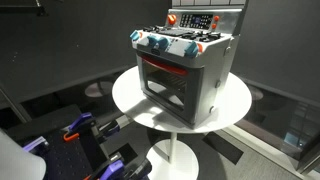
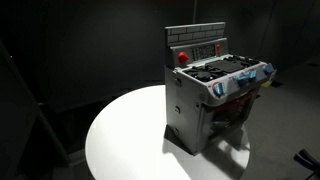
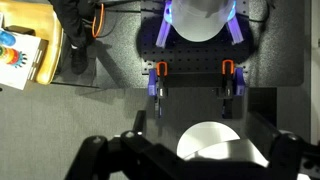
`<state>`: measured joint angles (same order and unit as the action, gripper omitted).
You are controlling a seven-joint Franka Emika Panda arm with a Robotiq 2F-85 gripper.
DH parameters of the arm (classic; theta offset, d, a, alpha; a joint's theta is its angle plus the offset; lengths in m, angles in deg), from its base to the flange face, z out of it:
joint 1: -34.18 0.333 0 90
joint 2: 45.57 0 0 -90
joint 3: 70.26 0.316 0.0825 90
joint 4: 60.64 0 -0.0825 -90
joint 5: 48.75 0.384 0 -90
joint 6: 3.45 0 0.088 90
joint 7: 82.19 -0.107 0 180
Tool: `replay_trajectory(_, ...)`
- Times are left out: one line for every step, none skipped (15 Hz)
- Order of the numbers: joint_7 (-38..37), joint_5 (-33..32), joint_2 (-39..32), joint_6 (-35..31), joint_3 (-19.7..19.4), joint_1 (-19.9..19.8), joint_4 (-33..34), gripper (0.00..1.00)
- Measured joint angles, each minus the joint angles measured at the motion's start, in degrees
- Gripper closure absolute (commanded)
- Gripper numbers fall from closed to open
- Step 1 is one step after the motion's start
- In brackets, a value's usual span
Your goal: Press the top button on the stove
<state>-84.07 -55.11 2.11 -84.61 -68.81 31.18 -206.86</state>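
The stove (image 1: 185,70) is a small silver-grey toy oven with a red-trimmed glass door. It stands on a round white table (image 1: 235,100) and shows in both exterior views (image 2: 215,100). A row of blue and red knobs runs along its front edge. Its raised back panel has a dark display and a red round button (image 1: 171,19) (image 2: 182,56). My gripper (image 3: 190,160) shows only in the wrist view. Its dark fingers are spread wide and empty, and the view looks down at the floor. The stove is out of the wrist view.
The table stands on a white pedestal foot (image 1: 175,155). A dark base plate with orange and purple clamps (image 3: 157,75) (image 1: 75,130) lies on a dark tabletop by the white table. A white box (image 3: 25,55) sits off to one side. Dark curtains surround the scene.
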Motion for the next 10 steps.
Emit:
replay_trajectory(0.00,0.00,0.00,0.00,0.00,0.00,0.00,0.00)
replay_trajectory(0.00,0.00,0.00,0.00,0.00,0.00,0.00,0.00)
replay_trajectory(0.00,0.00,0.00,0.00,0.00,0.00,0.00,0.00)
replay_trajectory(0.00,0.00,0.00,0.00,0.00,0.00,0.00,0.00)
replay_trajectory(0.00,0.00,-0.01,0.00,-0.01,0.04,0.00,0.00)
replay_trajectory(0.00,0.00,-0.01,0.00,-0.01,0.09,0.00,0.00)
replay_trajectory(0.00,0.00,-0.01,-0.03,-0.01,0.13,0.00,0.00)
replay_trajectory(0.00,0.00,-0.01,-0.10,-0.01,0.17,0.00,0.00)
replay_trajectory(0.00,0.00,-0.01,-0.26,-0.01,0.23,0.03,0.00)
replay_trajectory(0.00,0.00,-0.01,-0.47,-0.01,0.29,0.09,0.00)
